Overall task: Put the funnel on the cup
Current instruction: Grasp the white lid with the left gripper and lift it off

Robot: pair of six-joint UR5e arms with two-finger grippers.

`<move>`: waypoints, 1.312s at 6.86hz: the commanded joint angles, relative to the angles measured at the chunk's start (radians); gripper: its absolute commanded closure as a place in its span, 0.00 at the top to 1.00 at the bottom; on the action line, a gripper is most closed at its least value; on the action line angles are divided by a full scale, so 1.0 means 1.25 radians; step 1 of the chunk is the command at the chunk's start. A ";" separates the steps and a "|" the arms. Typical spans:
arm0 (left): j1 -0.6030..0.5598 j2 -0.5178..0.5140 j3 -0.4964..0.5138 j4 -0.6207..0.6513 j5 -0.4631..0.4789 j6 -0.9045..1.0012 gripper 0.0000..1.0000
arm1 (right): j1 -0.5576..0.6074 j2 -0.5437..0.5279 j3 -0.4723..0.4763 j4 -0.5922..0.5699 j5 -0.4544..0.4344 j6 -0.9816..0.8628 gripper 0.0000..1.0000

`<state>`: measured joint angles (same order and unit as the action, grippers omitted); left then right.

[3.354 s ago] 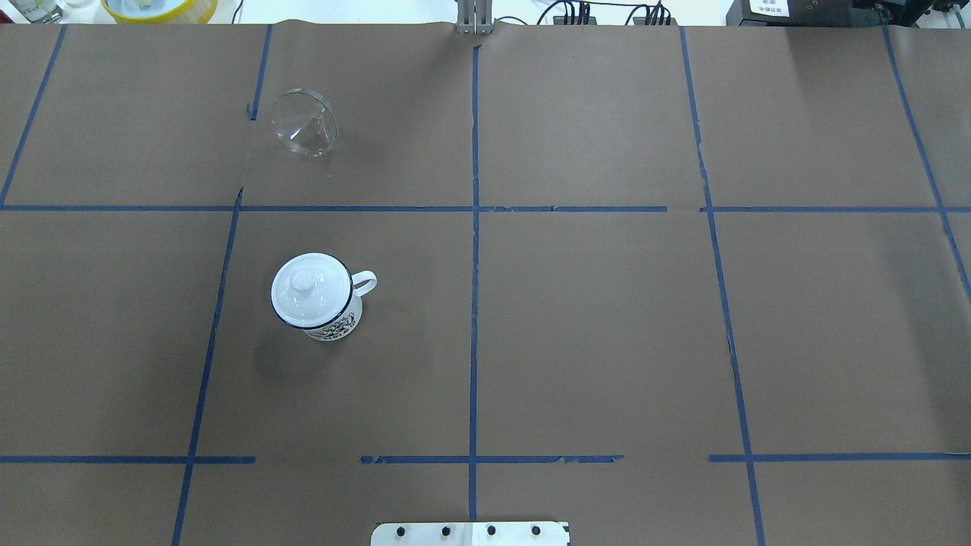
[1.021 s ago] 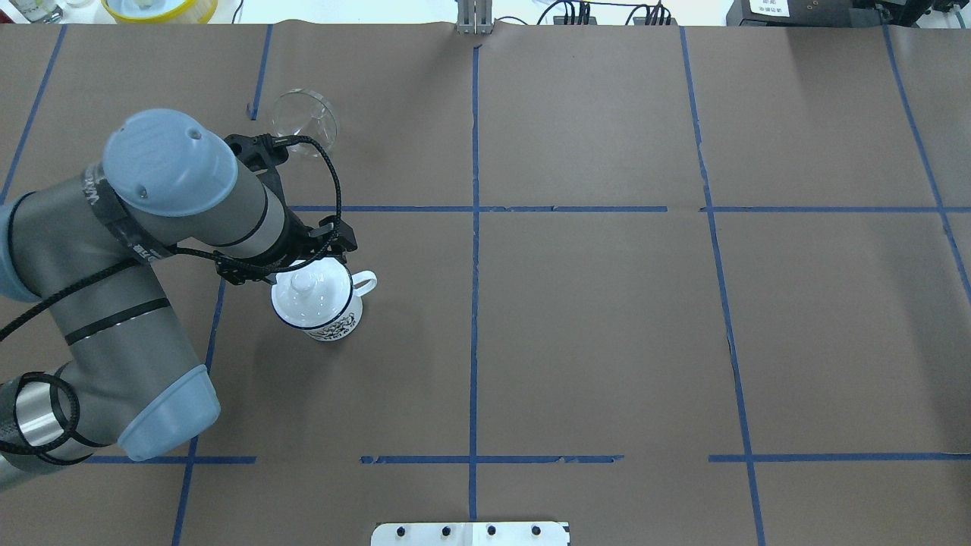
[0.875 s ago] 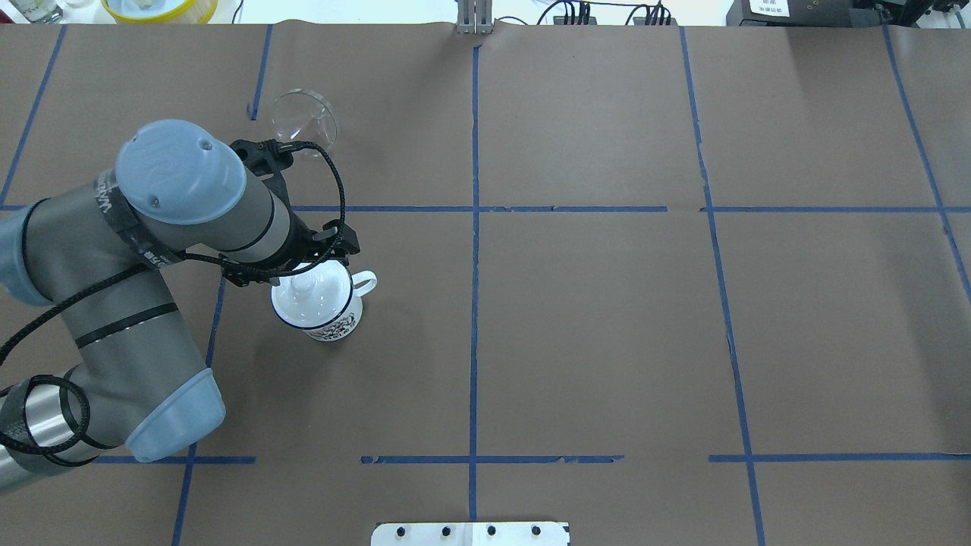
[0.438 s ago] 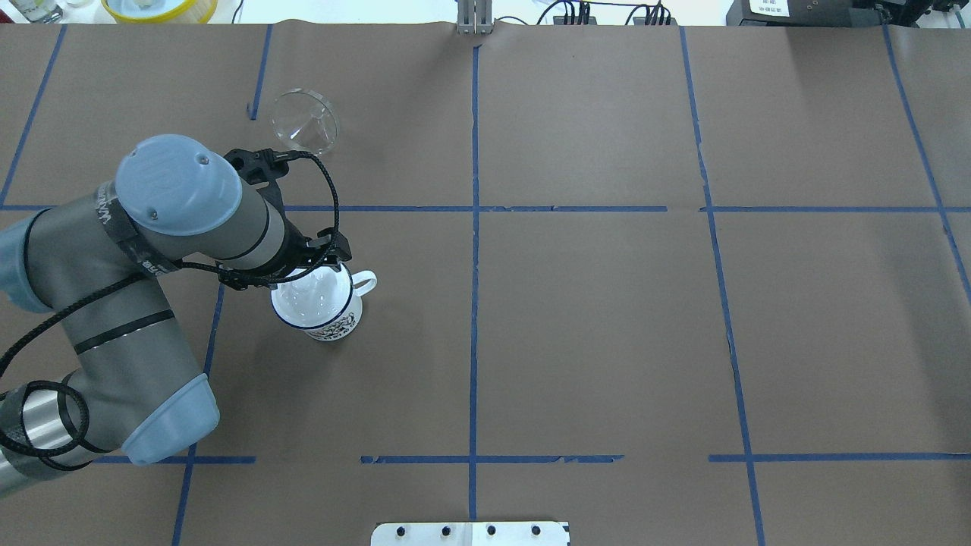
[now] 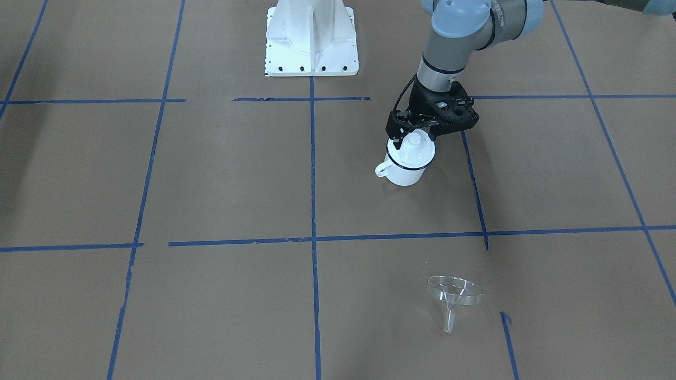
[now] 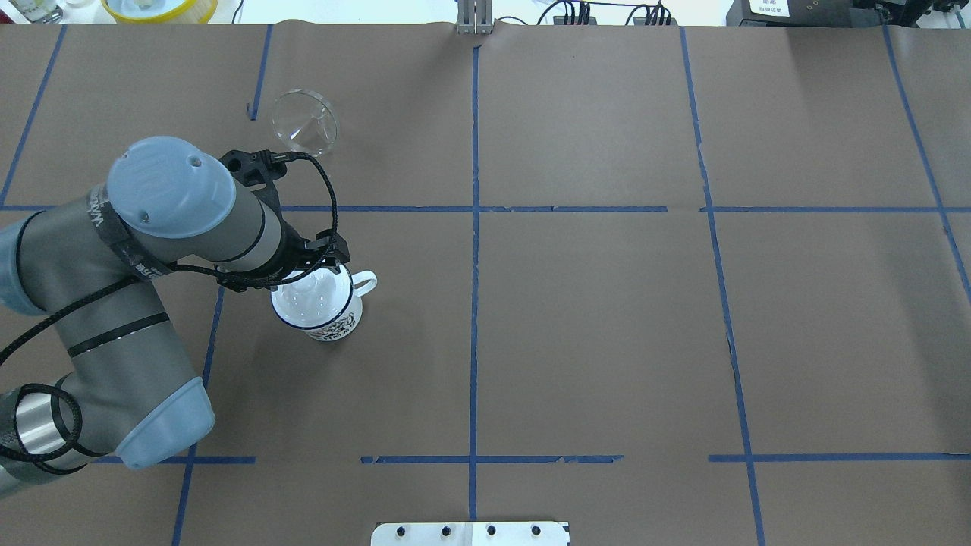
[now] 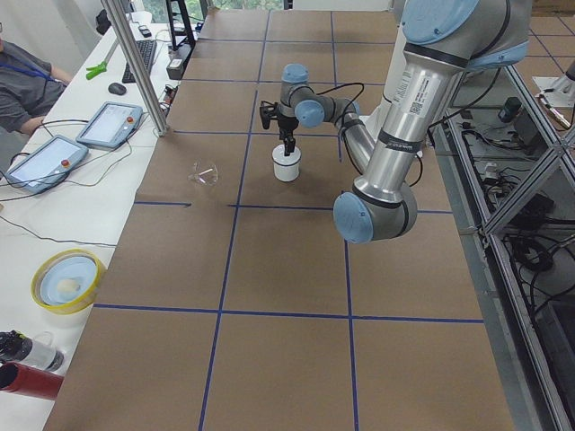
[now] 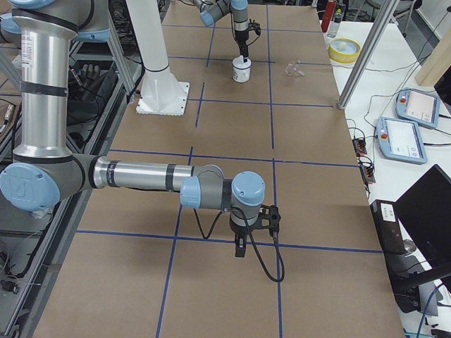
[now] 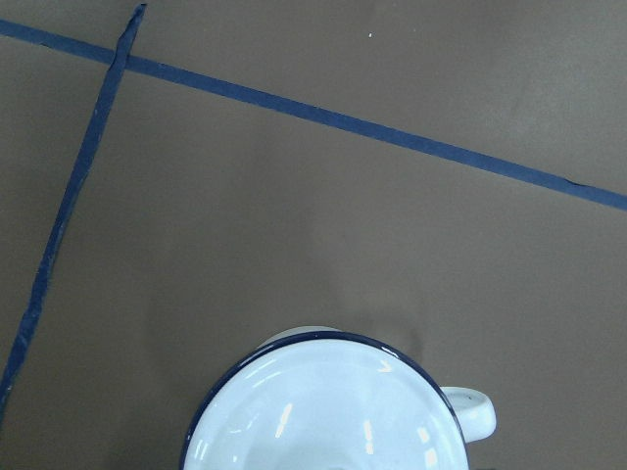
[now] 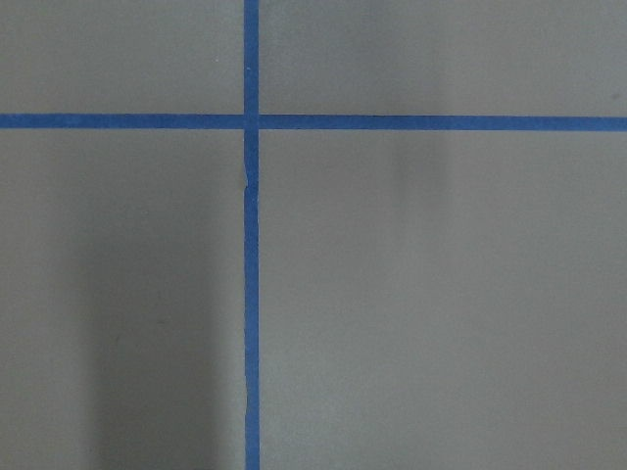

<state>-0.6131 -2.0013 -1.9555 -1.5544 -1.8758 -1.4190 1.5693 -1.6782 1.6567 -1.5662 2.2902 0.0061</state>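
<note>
"Could you tell whether the left tool point(image 5: 415, 135) had closed on the lid's knob point(image 5: 414, 140)?"

"Yes, it hadn't yet. From overhead, the arm's wrist point(image 6: 282, 250) hid both fingertips and the knob. From the front, the fingers stood open on either side of the knob. The left wrist-mounted view cut the lid point(image 9: 328, 416) off at its bottom edge."

"And the right tool point(image 8: 240, 247)?"

"It showed only from the side, so I couldn't tell. The funnel point(image 8: 292, 69) there was a faint glint, its spout unreadable."
</note>
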 commanded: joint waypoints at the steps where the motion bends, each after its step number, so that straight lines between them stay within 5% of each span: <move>1: 0.001 0.001 -0.003 0.002 -0.001 0.000 0.67 | 0.000 0.000 0.000 0.000 0.000 0.000 1.00; 6: 0.006 0.001 -0.010 0.008 -0.003 0.000 0.63 | 0.000 0.000 0.000 0.000 0.000 0.000 1.00; 7: 0.006 0.001 -0.010 0.011 -0.003 0.000 0.44 | 0.000 0.000 0.000 0.000 0.000 0.000 1.00; 8: 0.006 0.001 -0.014 0.021 -0.003 0.000 0.12 | 0.000 0.000 0.000 0.000 0.000 0.000 1.00; 9: 0.006 0.001 -0.017 0.022 -0.003 0.000 0.00 | 0.000 0.000 0.000 0.000 0.000 0.000 1.00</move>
<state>-0.6060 -2.0007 -1.9724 -1.5321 -1.8791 -1.4189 1.5693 -1.6782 1.6567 -1.5662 2.2902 0.0061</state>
